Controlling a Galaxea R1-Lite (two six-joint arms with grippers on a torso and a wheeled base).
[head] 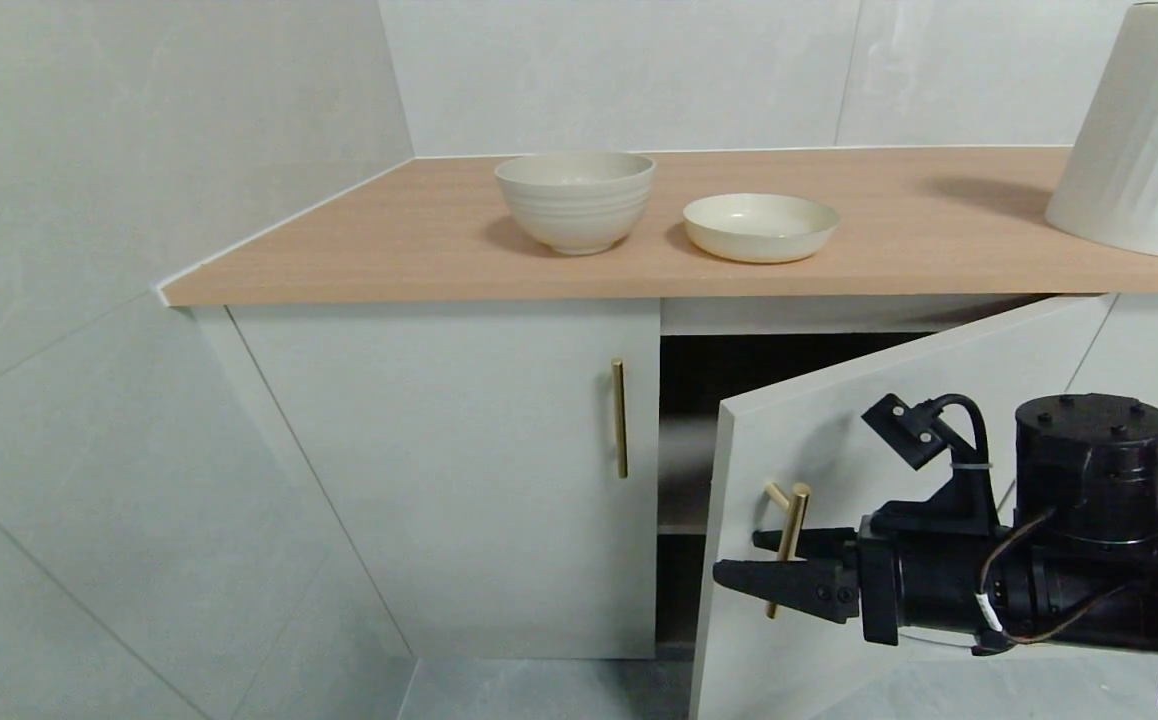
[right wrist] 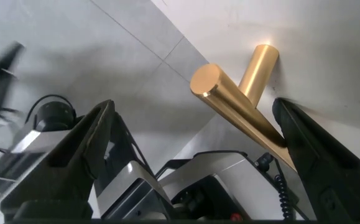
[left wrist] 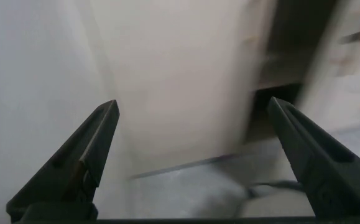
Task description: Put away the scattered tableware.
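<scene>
A cream ribbed bowl (head: 575, 200) and a shallow cream plate (head: 760, 226) stand side by side on the wooden countertop (head: 389, 250). Below them, the right cabinet door (head: 939, 400) is swung partly open. My right gripper (head: 754, 560) is open at that door's brass handle (head: 789, 535), one finger on each side of the bar. The right wrist view shows the handle (right wrist: 235, 106) lying between the spread fingers of the right gripper (right wrist: 192, 109). My left gripper (left wrist: 192, 104) is open and holds nothing, facing the closed cabinet door (left wrist: 180, 74) low near the floor.
The left cabinet door (head: 439, 470) is shut, with a vertical brass handle (head: 619, 418). A dark opening with a shelf (head: 689, 440) shows between the doors. A tall white ribbed object (head: 1149, 130) stands at the counter's right. A tiled wall (head: 89, 300) closes the left side.
</scene>
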